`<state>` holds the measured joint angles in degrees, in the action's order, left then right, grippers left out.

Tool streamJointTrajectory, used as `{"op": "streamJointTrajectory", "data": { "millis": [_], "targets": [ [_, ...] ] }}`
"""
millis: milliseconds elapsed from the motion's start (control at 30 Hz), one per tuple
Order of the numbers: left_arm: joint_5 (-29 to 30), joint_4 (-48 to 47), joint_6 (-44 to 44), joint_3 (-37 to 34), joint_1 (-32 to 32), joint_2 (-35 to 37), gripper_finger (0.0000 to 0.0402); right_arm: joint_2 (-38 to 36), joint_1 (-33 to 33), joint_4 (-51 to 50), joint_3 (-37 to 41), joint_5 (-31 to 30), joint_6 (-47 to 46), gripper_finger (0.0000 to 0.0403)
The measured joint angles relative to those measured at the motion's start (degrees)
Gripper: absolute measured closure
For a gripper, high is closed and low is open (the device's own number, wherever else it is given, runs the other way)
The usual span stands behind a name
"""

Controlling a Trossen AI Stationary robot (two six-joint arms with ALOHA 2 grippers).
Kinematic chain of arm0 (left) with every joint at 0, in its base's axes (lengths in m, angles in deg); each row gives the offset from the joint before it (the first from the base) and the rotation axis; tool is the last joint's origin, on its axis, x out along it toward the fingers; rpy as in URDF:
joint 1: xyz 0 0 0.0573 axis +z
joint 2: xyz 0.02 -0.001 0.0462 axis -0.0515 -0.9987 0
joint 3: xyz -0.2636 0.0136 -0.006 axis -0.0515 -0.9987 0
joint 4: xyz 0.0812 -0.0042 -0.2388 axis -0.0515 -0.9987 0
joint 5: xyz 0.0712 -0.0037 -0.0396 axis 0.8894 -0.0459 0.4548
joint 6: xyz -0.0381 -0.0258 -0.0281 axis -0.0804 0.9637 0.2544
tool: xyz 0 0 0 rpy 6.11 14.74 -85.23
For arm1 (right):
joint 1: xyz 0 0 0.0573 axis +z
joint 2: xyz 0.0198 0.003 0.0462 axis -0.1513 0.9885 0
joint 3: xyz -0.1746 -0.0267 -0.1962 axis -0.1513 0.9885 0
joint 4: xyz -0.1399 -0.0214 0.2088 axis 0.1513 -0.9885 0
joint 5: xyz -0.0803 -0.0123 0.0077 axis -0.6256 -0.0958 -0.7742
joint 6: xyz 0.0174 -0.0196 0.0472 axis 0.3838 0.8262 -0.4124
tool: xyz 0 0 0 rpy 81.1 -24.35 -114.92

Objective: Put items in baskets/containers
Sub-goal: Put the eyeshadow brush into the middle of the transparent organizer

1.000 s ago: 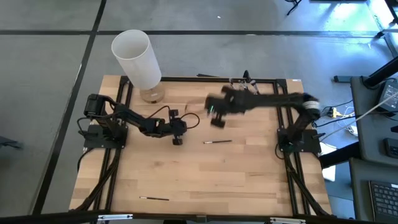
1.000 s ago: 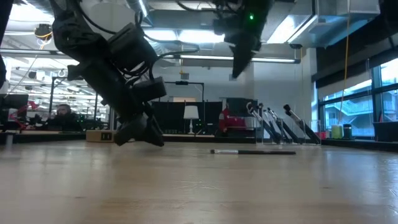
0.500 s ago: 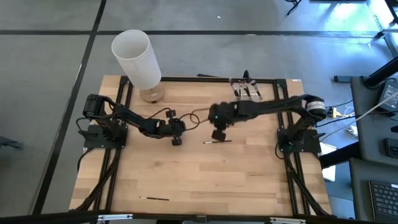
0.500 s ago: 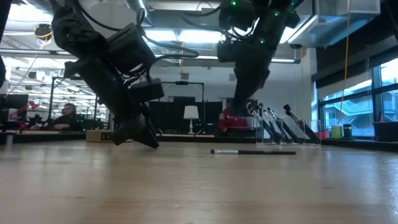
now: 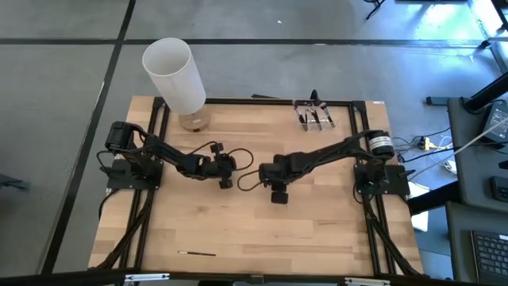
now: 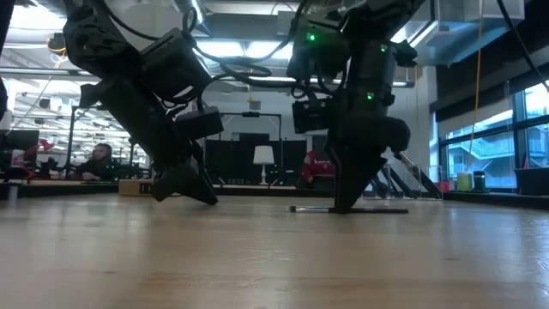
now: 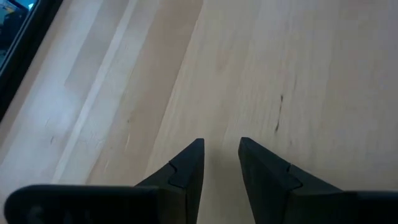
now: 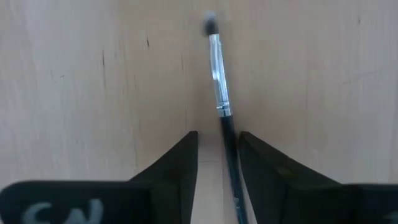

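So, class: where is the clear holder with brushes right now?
In the high view, the clear holder stands at the table's far edge, right of centre, beyond the right claw and away from the white cylinder.

The table (image 5: pixel 317 230) is a light butcher-block wooden top with a black metal frame along its edges. Near its centre, a touch toward three o'clock, a thin black-handled makeup brush (image 8: pixel 219 93) lies flat on the wood, its silver ferrule and small dark tuft showing in the right wrist view; in the low view the same brush (image 6: pixel 377 209) rests level on the surface. A second brush (image 5: pixel 197 253) lies flat toward seven o'clock, near the table's edge and well apart from the first. At one o'clock a small clear holder (image 5: pixel 315 115) stands on the wood with several brushes in it. At eleven o'clock a tall white cylinder (image 5: pixel 174 75) rises at the table's corner.
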<state>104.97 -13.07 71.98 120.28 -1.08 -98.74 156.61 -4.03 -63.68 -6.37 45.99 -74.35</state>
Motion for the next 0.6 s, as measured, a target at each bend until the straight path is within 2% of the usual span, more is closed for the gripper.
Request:
{"op": "streamJointTrajectory", "data": {
  "millis": [233,467,600],
  "targets": [
    [0.2,0.0,-0.2,0.0,0.0,0.0,0.0300,0.4,-0.1,0.3,0.0,0.1,1.0,0.0311],
    [0.3,0.0,-1.1,0.0,0.0,0.0,0.0300,2.1,-0.9,-0.7,-0.3,0.4,1.4,0.0388],
    [0.3,0.1,-1.2,0.0,0.0,0.0,0.0300,1.8,-0.9,-0.8,-0.2,0.3,-1.9,0.0386]
  ]
}}
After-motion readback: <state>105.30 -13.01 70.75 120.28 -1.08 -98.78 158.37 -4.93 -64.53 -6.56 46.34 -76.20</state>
